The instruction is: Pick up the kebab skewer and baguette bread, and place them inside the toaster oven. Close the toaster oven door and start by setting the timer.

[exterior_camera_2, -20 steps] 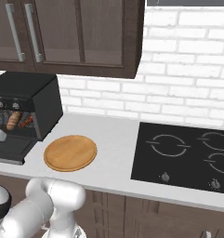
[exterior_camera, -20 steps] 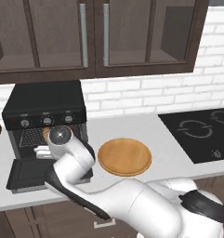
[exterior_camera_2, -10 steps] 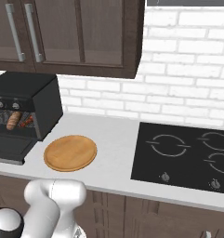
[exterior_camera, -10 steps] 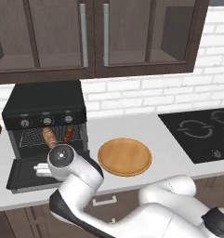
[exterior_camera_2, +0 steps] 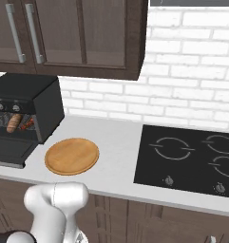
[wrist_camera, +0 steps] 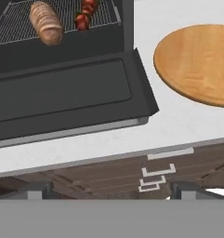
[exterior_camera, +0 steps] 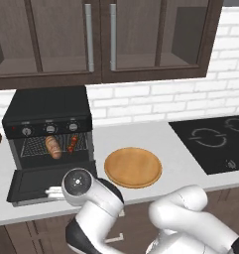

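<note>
The black toaster oven stands at the left of the counter. Its door lies dropped open and flat. On the wire rack inside rest the baguette bread and, to its right, the kebab skewer. In the hand view the baguette bread and kebab skewer sit beyond the open door. My gripper hangs open and holds nothing, low in front of the counter's front edge, near the door's right corner. From the right base view the toaster oven shows with the bread inside.
A round wooden plate lies bare just right of the oven. A black cooktop takes up the counter's right end. Dark wall cabinets hang above. Wooden cabinet fronts run below the counter edge.
My arm has drawn back from the oven mouth and dropped toward the counter's front edge. The gripper stayed open. Bread and skewer have not moved.
</note>
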